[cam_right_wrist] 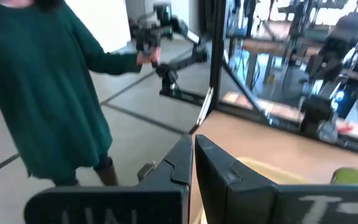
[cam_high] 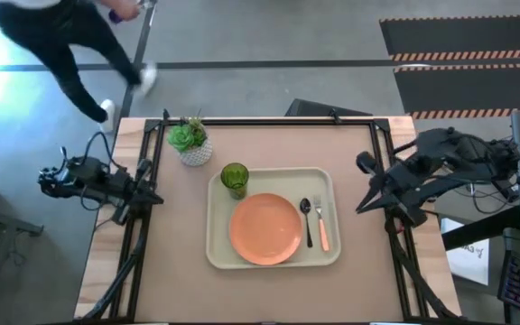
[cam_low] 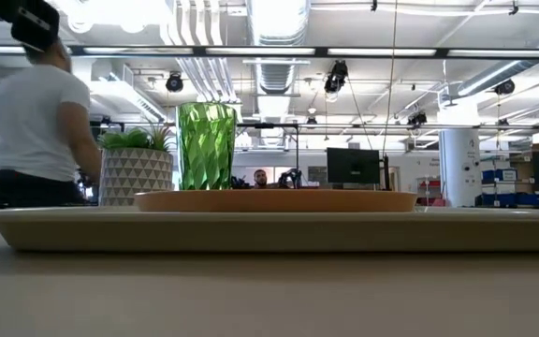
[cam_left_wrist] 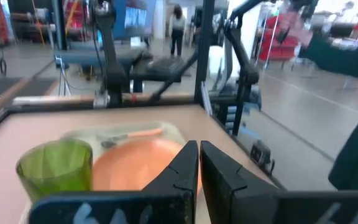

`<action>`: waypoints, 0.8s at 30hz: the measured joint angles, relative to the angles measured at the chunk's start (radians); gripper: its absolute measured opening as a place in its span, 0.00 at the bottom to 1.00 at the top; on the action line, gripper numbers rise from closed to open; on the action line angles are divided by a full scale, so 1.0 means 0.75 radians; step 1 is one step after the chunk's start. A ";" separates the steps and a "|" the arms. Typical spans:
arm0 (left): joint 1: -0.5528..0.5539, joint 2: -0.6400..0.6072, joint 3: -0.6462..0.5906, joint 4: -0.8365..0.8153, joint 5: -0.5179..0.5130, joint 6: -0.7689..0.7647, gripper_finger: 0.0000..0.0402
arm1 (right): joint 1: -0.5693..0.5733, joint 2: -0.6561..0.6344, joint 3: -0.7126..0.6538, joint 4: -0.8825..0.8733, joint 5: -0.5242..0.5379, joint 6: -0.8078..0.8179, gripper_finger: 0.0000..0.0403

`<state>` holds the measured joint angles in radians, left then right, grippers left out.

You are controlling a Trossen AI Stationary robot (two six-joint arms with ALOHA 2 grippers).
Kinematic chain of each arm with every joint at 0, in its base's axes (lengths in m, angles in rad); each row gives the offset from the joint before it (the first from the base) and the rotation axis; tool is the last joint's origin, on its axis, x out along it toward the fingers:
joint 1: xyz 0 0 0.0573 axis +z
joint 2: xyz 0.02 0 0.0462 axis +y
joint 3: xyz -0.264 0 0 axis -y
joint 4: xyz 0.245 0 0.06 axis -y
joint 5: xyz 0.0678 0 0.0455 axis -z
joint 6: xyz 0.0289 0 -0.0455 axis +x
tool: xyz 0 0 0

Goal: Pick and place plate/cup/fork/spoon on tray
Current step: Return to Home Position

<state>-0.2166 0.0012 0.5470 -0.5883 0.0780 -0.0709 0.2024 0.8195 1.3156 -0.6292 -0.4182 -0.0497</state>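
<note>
The tray was seen mid-surface, long axis running left to right, already loaded: plate at centre, cup at its far-left corner, spoon and fork laid side by side right of the plate. Nothing appeared left to pick. Both grippers were parked well apart at the surface's edges, left and right, fingers pressed together, empty. A potted plant stood beyond the cup.

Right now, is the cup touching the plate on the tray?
Apart. The high view shows a sliver of cream tray between the cup and the plate; the cup stands just off the plate's upper-left edge.
</note>
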 joint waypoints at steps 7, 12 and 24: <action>0.001 0.044 -0.008 0.014 -0.013 0.001 0.00 | 0.000 -0.192 -0.210 0.139 0.044 0.059 0.02; 0.000 0.007 -0.064 0.081 -0.016 0.001 0.00 | 0.000 -0.368 -0.485 0.315 0.100 0.158 0.02; 0.001 -0.001 -0.284 0.341 -0.016 -0.036 0.00 | 0.001 -0.667 -1.162 0.962 0.091 0.416 0.02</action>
<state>-0.2161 0.0002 0.3337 -0.3327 0.0658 -0.0981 0.2028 0.3196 0.4444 0.0927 -0.3499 0.2621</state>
